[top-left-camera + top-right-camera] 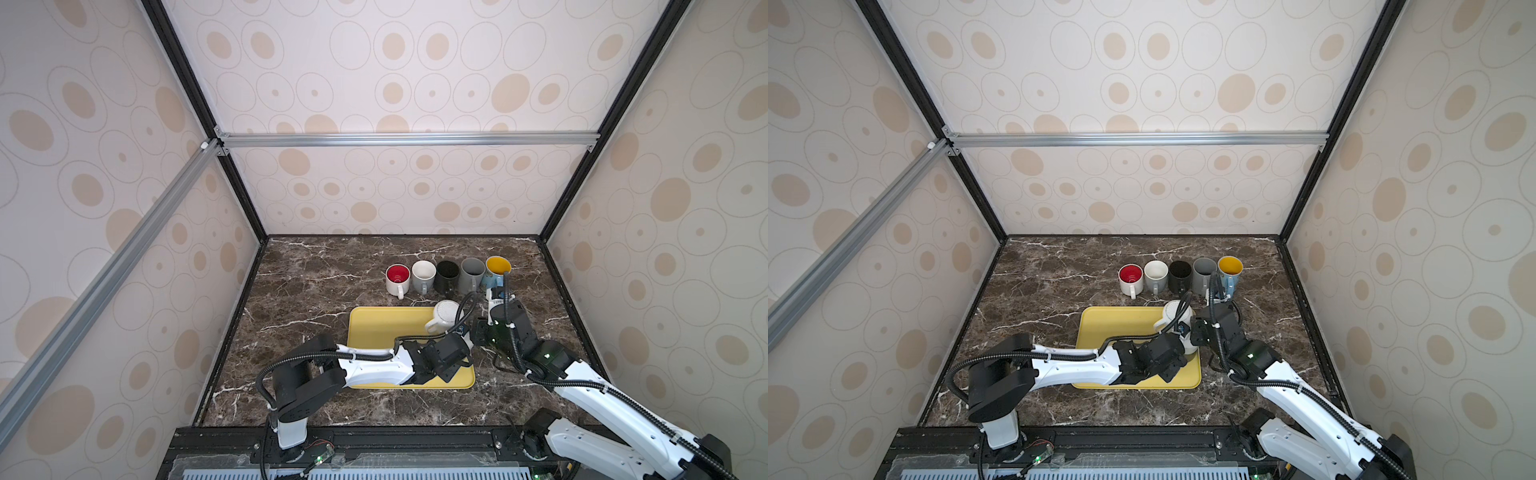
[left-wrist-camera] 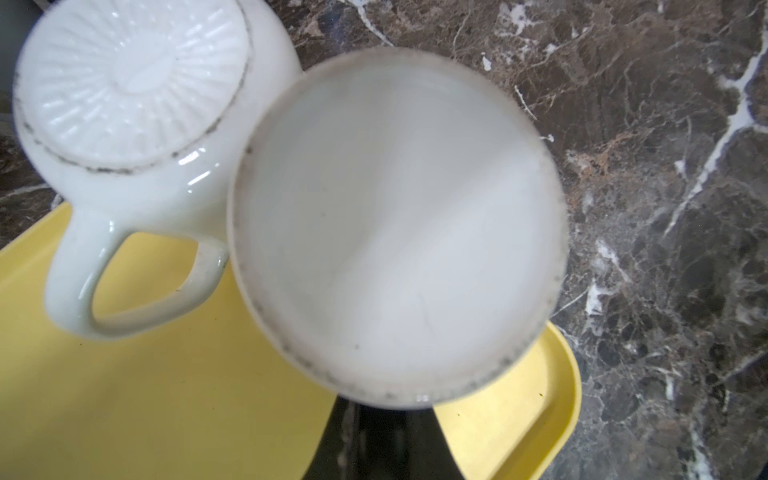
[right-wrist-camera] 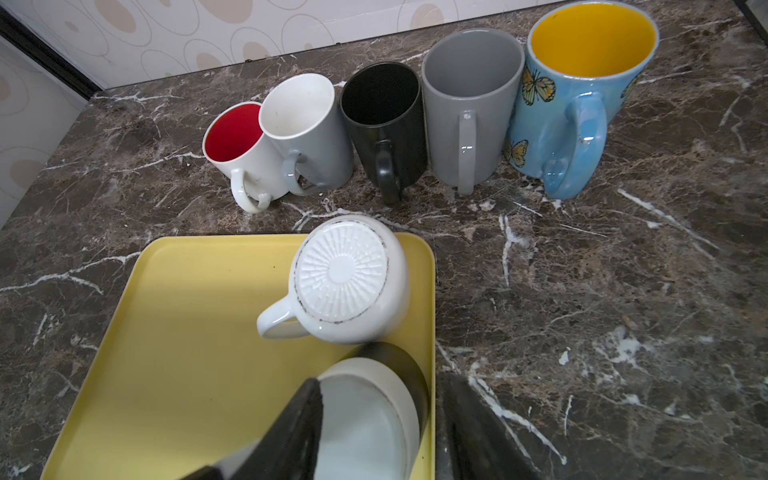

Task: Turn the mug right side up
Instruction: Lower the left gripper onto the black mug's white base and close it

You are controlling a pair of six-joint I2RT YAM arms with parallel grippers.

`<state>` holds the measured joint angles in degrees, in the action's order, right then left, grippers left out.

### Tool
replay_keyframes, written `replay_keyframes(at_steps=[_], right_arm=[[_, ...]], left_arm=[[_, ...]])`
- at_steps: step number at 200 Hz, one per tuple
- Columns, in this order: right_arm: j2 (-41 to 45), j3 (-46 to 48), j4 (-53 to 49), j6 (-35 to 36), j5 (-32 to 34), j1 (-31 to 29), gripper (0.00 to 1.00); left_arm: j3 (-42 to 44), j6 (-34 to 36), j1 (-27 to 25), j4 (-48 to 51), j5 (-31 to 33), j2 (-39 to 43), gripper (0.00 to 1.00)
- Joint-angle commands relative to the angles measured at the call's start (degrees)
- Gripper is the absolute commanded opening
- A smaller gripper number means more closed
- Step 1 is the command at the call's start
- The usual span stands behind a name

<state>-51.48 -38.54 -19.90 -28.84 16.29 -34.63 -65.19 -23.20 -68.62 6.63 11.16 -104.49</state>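
Five mugs stand upright in a close row on the dark marble table (image 1: 316,274), towards the back and right of the middle, handles turned to the near side; from the left in both top views, a white mug with a red inside (image 3: 245,149), a pale grey mug (image 3: 320,141), a black mug (image 3: 386,120), a plain grey mug (image 3: 469,124) and a blue butterfly mug (image 3: 577,124) with a yellow inside; a yellow tray (image 1: 382,328) lies just nearer; cream wallpaper (image 1: 374,62) with tan ovals covers the walls; an aluminium bar (image 1: 407,139) crosses the back.
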Motion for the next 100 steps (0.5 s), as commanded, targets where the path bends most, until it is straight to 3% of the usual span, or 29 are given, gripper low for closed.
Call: replay_keyframes(at_steps=[1, 100], right_arm=[[-0.20, 0.66, 1.00, 0.61, -0.32, 0.27, 0.51], [1.28, 0.93, 0.19, -0.32, -0.56, 0.62, 0.51]], left_arm=[[-2.44, 1.04, -0.45, -0.18, -1.11, -1.24, 0.01], [2.25, -0.70, -0.31, -1.16, -4.30, 3.80, 0.00]])
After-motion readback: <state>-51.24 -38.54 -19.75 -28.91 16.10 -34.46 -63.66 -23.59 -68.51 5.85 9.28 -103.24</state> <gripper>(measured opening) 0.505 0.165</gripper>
